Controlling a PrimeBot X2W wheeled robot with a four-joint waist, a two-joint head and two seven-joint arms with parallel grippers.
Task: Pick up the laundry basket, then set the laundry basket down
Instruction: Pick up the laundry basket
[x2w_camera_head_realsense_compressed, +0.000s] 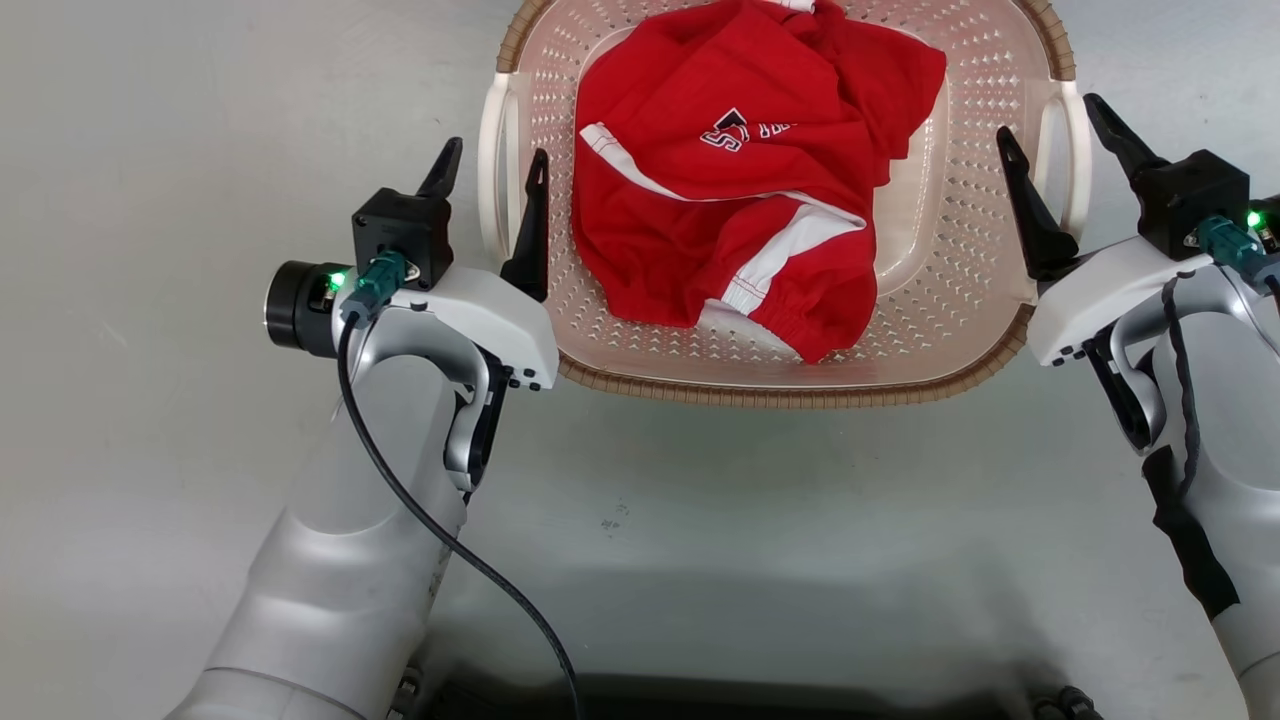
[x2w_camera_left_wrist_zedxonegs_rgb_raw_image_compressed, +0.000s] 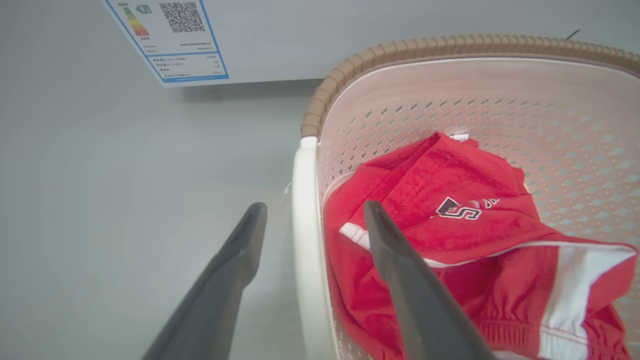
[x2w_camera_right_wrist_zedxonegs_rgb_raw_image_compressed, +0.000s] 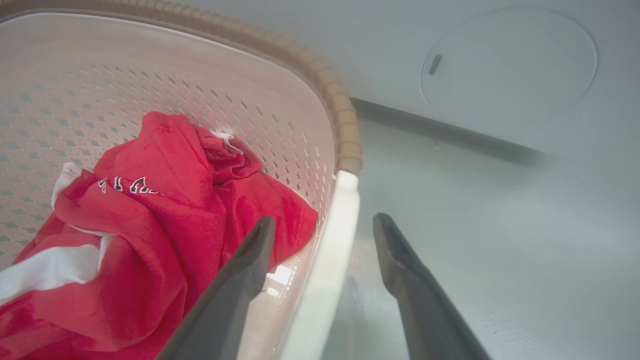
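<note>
Laundry basket (x2w_camera_head_realsense_compressed: 800, 396) on grey floor (x2w_camera_head_realsense_compressed: 180, 180) just ahead of robot, holding one crumpled red-and-white garment (x2w_camera_head_realsense_compressed: 740, 200); left gripper (x2w_camera_head_realsense_compressed: 497, 150) and right gripper (x2w_camera_head_realsense_compressed: 1050, 118) both spread wide, straddling left handle (x2w_camera_head_realsense_compressed: 492, 190) and right handle (x2w_camera_head_realsense_compressed: 1075, 150) unclamped, inner fingers inside basket wall, outer fingers over bare floor.

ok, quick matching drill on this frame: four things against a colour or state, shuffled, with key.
Things:
1. left gripper
2. garment
3. laundry basket rim
4. sticker

States:
A. brown, woven look
B. blue border, QR code
C. open, fingers astride the white handle
D. red with white trim, lying in the basket

Pairs: 1-C, 2-D, 3-A, 4-B
</note>
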